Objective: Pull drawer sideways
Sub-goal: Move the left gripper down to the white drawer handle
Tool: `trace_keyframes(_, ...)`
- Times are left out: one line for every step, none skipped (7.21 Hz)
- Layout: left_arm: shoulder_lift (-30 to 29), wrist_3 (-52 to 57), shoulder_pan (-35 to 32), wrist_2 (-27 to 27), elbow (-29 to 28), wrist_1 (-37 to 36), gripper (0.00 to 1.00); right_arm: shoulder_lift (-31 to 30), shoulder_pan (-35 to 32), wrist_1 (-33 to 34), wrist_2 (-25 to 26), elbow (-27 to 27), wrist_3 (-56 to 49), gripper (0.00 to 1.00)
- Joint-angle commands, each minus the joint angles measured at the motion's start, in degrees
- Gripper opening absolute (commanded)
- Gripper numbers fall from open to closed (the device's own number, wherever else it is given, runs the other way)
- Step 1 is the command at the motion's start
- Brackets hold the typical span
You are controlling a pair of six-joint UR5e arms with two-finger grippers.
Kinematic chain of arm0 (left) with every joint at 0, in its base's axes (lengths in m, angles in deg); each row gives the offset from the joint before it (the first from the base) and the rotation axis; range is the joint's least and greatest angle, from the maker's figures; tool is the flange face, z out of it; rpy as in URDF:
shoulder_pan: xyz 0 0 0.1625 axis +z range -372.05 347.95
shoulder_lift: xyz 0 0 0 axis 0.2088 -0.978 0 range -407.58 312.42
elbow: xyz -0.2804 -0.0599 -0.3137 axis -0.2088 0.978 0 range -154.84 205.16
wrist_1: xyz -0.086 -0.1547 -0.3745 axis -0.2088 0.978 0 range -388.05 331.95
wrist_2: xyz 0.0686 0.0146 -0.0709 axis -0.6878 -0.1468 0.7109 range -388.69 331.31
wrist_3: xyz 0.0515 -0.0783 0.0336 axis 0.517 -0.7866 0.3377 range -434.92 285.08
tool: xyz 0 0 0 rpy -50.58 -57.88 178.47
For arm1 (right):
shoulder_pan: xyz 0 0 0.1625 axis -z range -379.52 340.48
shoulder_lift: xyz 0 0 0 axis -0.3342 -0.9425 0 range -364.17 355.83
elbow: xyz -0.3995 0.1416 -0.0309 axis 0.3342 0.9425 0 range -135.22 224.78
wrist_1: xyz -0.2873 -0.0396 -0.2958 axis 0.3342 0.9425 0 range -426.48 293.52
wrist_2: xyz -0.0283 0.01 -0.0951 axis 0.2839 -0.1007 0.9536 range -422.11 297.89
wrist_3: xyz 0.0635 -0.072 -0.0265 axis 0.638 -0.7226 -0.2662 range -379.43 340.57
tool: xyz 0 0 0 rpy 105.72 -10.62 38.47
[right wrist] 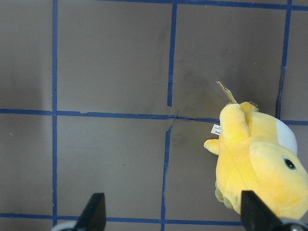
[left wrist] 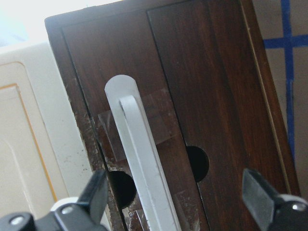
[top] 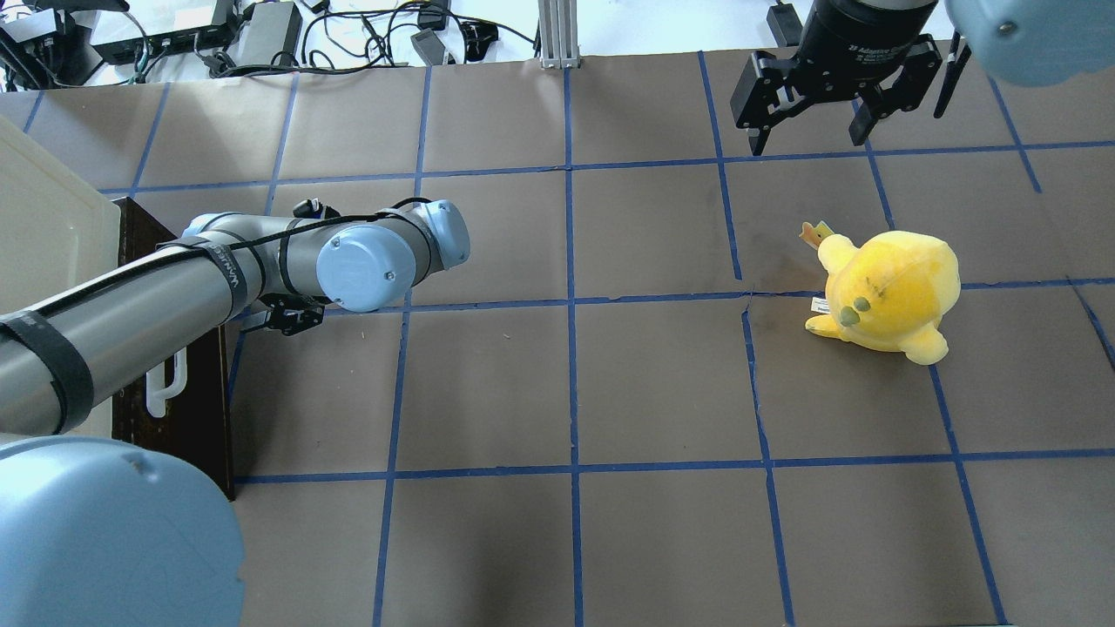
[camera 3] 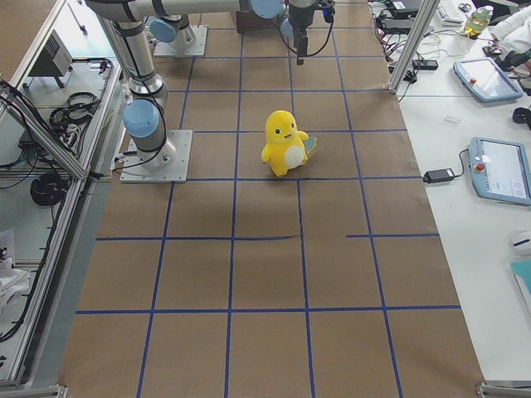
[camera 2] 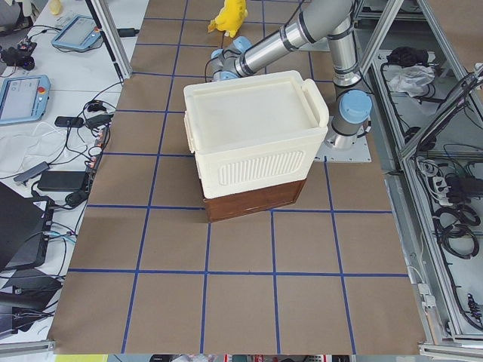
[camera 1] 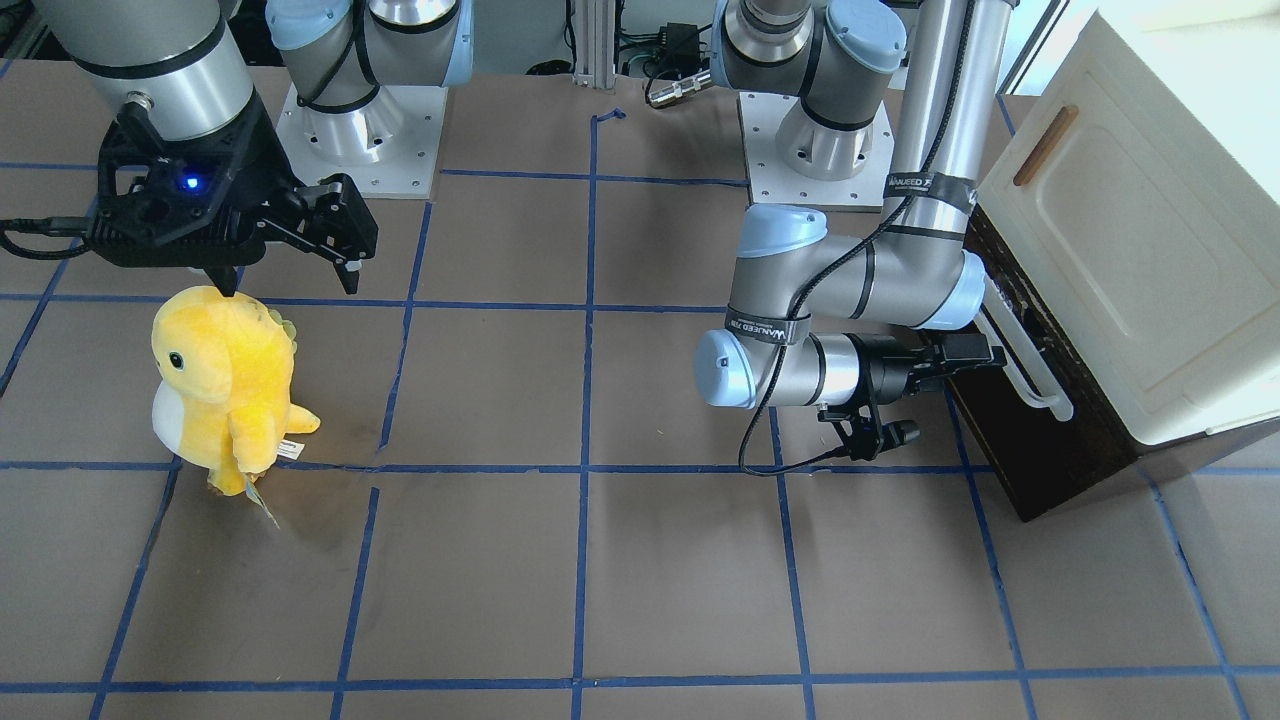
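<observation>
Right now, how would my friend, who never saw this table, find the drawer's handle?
Find the big cream box at the end of the table by the robot's left arm. Below it is a dark brown drawer front, and on that runs the handle, a long white bar. The box's own handle is small and brown.

Drawer [camera 1: 1050, 462] under cabinet [camera 1: 1130, 250], left end of table [camera 1: 680, 580]; plush toy [camera 1: 225, 385] right half (well apart).
</observation>
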Motion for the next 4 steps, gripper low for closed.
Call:
trace_keyframes(0.7,-0.8,1.7,-1.9,0.1,4.7,1.00,0.0,0.0,0.0,0.1,0.0,0.0,1.00)
trace_keyframes(0.7,-0.7,1.7,-1.9,0.1,5.3,0.97,0.0,0.0,0.0,0.0,0.0,0.0,1.00)
trace_keyframes(0.7,-0.8,1.8,-1.9,0.2,5.4,0.84,0.0,0.0,0.0,0.0,0.0,0.0,1.00)
trace_keyframes(0.7,-1.2,1.7,-1.9,0.5,5.5,0.81,0.0,0.0,0.0,0.0,0.0,0.0,1.00)
